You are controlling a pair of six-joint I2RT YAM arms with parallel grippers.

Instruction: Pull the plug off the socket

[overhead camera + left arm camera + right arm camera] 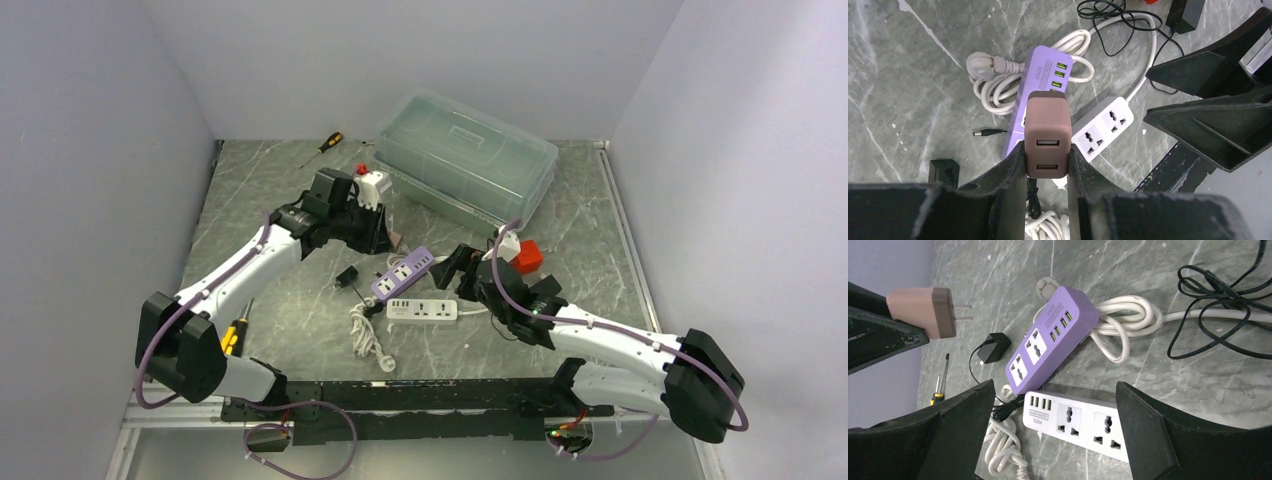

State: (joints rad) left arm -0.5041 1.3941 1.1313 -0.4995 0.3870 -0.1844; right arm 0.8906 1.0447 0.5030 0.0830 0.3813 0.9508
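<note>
My left gripper (1047,155) is shut on a brown two-port USB plug (1047,132) and holds it in the air above the purple socket strip (1043,80). In the right wrist view the plug (923,312) shows at upper left with its two bare prongs pointing right, apart from the purple strip (1048,340). My right gripper (1054,385) is open and empty, hovering over the white socket strip (1083,422). In the top view the left gripper (378,232) is behind the purple strip (403,272) and the right gripper (455,267) is to its right.
A clear lidded box (465,160) stands at the back. A red block (528,257), a small black adapter (347,276), coiled white cable (368,335), a black cable (1218,305) and three screwdrivers (325,145) (232,338) lie on the marble table.
</note>
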